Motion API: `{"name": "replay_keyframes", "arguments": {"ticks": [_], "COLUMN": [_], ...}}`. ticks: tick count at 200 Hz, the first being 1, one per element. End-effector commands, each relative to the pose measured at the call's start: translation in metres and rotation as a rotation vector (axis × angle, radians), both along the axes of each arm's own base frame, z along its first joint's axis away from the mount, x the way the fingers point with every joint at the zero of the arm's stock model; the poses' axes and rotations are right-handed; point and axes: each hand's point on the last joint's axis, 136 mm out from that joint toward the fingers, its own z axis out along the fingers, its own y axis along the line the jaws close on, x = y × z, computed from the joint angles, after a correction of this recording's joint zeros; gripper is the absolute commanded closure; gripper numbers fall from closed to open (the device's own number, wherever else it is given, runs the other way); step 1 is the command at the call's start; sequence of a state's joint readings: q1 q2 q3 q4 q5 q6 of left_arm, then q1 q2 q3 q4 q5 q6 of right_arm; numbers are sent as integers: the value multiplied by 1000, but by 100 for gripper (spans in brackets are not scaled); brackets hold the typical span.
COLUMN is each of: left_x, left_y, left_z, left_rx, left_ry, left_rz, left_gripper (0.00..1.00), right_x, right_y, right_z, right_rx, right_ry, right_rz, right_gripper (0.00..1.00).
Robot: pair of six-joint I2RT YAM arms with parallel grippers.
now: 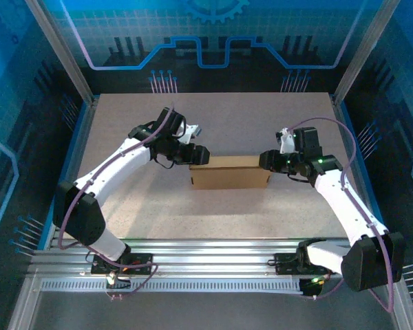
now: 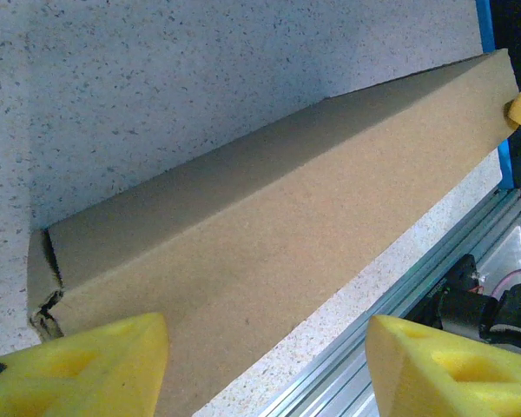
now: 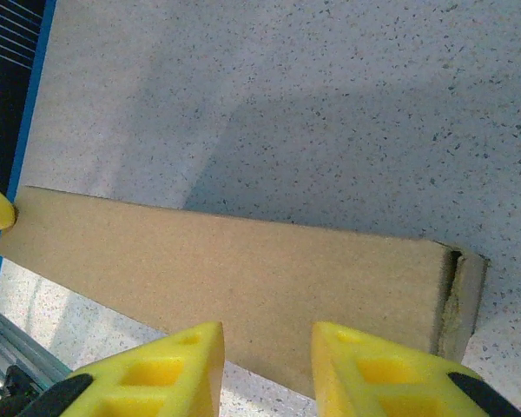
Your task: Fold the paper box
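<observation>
On the table [image 1: 261, 117], left gripper [image 1: 200, 155] and right gripper [image 1: 266, 161] flank the paper box [image 1: 230, 173], jaws apart, empty; a lopsided push could crumple its ends.

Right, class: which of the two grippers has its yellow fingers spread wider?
The left gripper: it stands open far wider, while the right gripper shows just a narrow gap.
</observation>
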State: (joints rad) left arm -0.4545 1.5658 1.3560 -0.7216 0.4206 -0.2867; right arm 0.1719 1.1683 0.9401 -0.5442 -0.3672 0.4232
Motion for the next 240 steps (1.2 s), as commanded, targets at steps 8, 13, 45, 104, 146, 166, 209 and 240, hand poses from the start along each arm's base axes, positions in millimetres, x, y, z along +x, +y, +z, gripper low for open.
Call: {"name": "replay_keyframes", "arguments": {"ticks": [8,13,45,104,146,166,209,240], "left_x": [-13,-14,-18,-22,-15,-12,-15,-17], "left_y": [3,3,7,9,5,0,-5,-4], "left_z": [-16,-18,-26,-37,-15,2,15,12], "left_rx": [11,13,20,29,-3,-39,-72,-68], "left_ry": [45,45,50,63,14,-9,-25,-22], "left_rz": [-14,-15,-1,13,21,17,0,-3], "left_gripper": [37,37,38,38,38,38,37,36], "right_x": [-8,-9,-10,-18,-12,-7,-5,-2], "right_y": [5,5,4,1,8,15,28,20], "right_z": [-18,-19,-26,-45,-20,7,32,12], "right_rx": [-11,-15,-28,-49,-10,27,93,46], "right_ry": [50,52,60,97,31,-36,-91,-31], "right_rz": [10,11,6,-2,20,49,110,69], "right_gripper": [67,67,67,67,67,67,65,65]}}
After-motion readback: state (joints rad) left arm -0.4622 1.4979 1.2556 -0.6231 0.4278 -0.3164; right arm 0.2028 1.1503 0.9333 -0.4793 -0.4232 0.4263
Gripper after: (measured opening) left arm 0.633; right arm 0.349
